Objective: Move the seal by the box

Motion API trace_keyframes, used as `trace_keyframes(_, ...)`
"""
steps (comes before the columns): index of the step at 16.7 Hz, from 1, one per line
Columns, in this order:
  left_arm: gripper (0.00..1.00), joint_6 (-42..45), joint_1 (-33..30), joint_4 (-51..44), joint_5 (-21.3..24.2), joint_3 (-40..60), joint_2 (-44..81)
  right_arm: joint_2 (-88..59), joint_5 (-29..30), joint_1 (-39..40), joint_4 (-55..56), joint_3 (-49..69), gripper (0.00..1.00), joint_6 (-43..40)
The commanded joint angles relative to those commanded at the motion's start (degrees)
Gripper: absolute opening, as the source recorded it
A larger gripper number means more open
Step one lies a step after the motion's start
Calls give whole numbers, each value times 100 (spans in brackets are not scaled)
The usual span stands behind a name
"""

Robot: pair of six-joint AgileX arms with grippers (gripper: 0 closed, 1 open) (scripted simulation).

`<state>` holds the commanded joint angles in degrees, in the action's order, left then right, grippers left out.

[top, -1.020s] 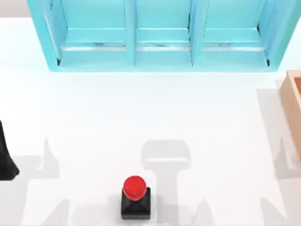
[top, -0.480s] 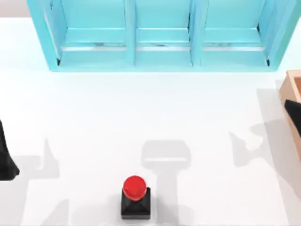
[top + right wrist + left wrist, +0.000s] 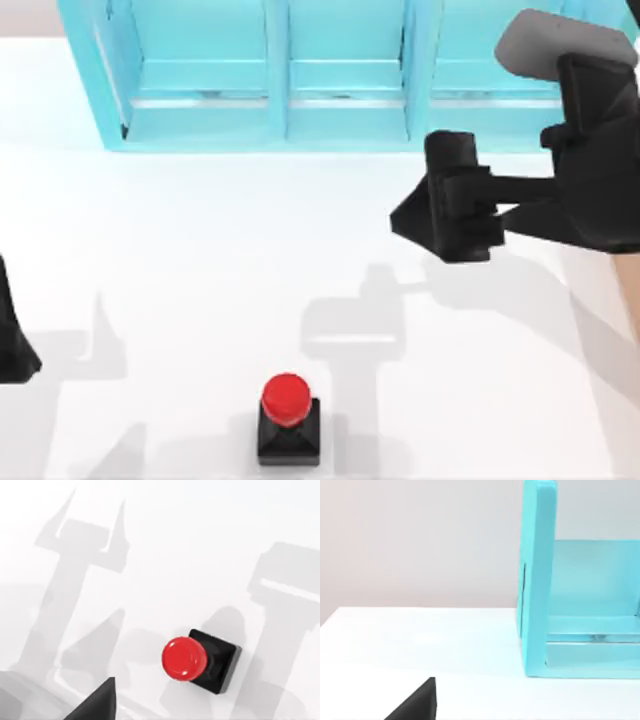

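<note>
The right gripper (image 3: 412, 222) hangs well apart from the seal (image 3: 288, 418); its finger state I cannot tell

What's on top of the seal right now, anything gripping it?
Nothing rests on the seal; its red knob is bare. The right gripper hangs apart from it, near the shelf.

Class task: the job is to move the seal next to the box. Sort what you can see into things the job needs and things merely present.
Needed:
- seal, standing untouched at the table's near edge
- right gripper, high above the table's right half

Merely present:
- turquoise shelf unit at the back
- left gripper, parked at the left edge
- table
</note>
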<state>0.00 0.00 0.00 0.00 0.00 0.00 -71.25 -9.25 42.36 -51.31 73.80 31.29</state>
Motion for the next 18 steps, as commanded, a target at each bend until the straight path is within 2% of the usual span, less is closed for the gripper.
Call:
trace_keyframes(5,100,0,0,0,0,0,0,-2143,103,933,-1394,1935,100,1097)
trace_keyframes(9,100,0,0,0,0,0,0,-3483,293,1424,-2236,3044,100,1810)
trace_keyframes(18,100,0,0,0,0,0,0,-5082,874,1684,-3091,4108,100,2811)
